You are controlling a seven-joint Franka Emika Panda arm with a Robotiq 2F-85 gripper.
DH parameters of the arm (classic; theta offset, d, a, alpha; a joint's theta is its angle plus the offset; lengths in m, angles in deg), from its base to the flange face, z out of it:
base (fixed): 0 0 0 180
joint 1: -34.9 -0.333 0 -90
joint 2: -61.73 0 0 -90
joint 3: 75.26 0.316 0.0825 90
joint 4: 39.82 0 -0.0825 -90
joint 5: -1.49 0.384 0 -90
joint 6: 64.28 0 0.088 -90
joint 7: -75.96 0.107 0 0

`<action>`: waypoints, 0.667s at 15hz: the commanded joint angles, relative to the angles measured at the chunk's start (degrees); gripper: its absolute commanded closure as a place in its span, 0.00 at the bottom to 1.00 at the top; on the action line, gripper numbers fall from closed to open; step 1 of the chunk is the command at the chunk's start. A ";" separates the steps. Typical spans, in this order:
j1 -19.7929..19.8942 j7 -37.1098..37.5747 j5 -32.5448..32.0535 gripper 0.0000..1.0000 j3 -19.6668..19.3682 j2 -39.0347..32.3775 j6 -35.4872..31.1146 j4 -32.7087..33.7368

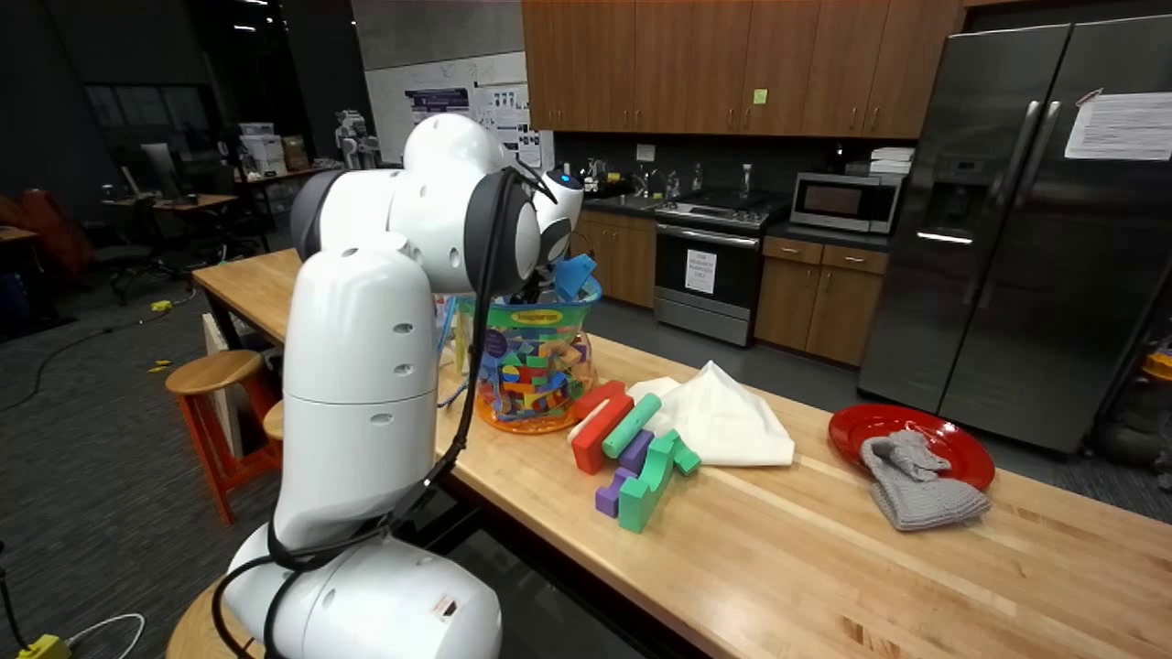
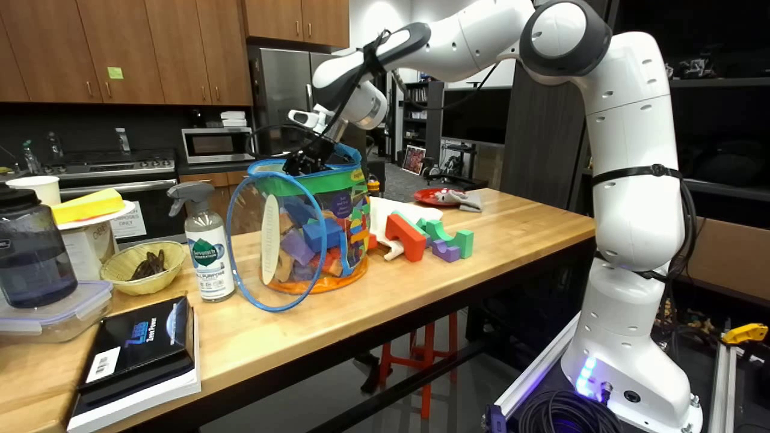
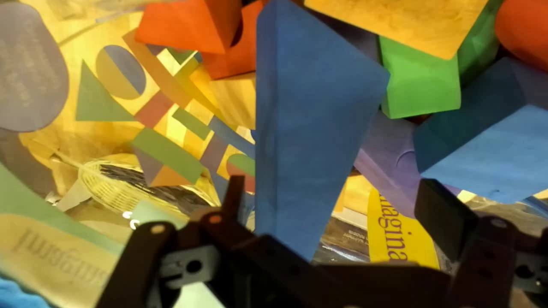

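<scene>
In the wrist view, the hand (image 3: 334,192) enters from the bottom, jaws spread wide, holding nothing. A blue block (image 3: 312,119) stands mid-frame between them, inside the bag (image 3: 158,149), near the jaw at frame left and apart from the one at frame right; more blocks (image 3: 421,81) crowd the upper right.

In an exterior view, the hand dips past the bag's blue rim, left of centre. The lid (image 2: 275,310) hangs open just beside the bottle (image 2: 207,258); a basket (image 2: 144,270) and black box (image 2: 141,343) sit farther left. The front edge of the worktop (image 2: 246,337) runs from lower left up to the right, where the arm (image 2: 637,180) stands.

In an exterior view, the arm fills the left. Loose blocks (image 1: 635,450) and a white cloth (image 1: 723,421) lie right of the bag; pale wood stretches from there to the red plate (image 1: 851,426), a grey cloth (image 1: 925,499) over its rim. Behind are a stove (image 1: 673,275), microwave (image 1: 844,203) and fridge (image 1: 1007,256); a stool (image 1: 215,372) stands at left.
</scene>
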State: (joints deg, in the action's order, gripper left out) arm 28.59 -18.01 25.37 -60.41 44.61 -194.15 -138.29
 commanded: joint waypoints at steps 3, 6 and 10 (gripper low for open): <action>-0.41 0.44 -0.37 0.00 0.71 -0.39 -3.49 -0.76; -0.42 0.46 -0.59 0.00 1.07 -0.62 -4.13 -1.30; -0.21 0.23 -0.51 0.39 1.20 -0.35 -4.38 -2.05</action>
State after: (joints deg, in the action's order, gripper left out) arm 28.05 -17.95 25.37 -59.52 43.49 -197.49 -139.43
